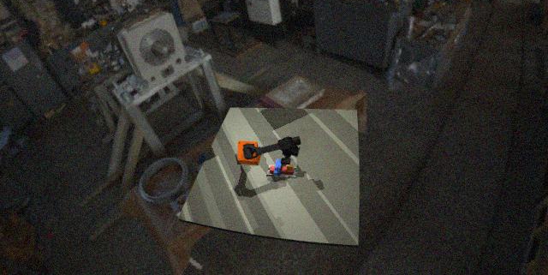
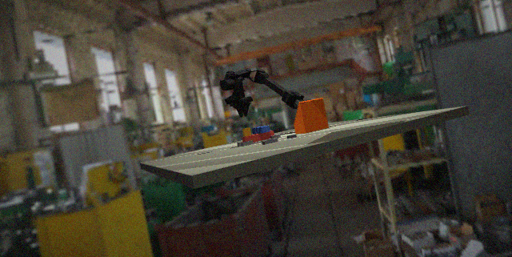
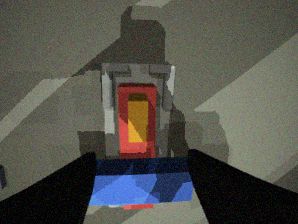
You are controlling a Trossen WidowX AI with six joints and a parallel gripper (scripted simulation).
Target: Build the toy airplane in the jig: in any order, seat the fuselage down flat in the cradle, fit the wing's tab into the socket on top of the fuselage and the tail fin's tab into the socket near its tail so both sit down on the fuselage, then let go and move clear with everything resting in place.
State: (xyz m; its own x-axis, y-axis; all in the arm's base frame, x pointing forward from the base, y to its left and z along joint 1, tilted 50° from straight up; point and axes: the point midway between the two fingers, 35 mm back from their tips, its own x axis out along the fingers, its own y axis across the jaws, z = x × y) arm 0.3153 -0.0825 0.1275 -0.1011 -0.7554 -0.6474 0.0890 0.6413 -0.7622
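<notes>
We see the hand [image 2: 243,115] [image 3: 143,157] standing open and empty above the red fuselage [image 1: 273,168] [image 2: 253,138] [image 3: 136,149]; the yellow fin [image 1: 289,167] [image 2: 246,132] [image 3: 138,121] and blue wing [image 1: 277,167] [image 2: 261,130] [image 3: 141,189] lie on that fuselage, so backing away should go straight up from it.

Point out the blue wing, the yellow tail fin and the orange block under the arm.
blue wing [image 1: 277,167] [image 2: 261,130] [image 3: 140,189]: top, exterior, wrist; its body
yellow tail fin [image 3: 138,120]: wrist; its upper face
orange block [image 1: 254,158] [image 2: 311,118]: top, exterior; top, side
</notes>
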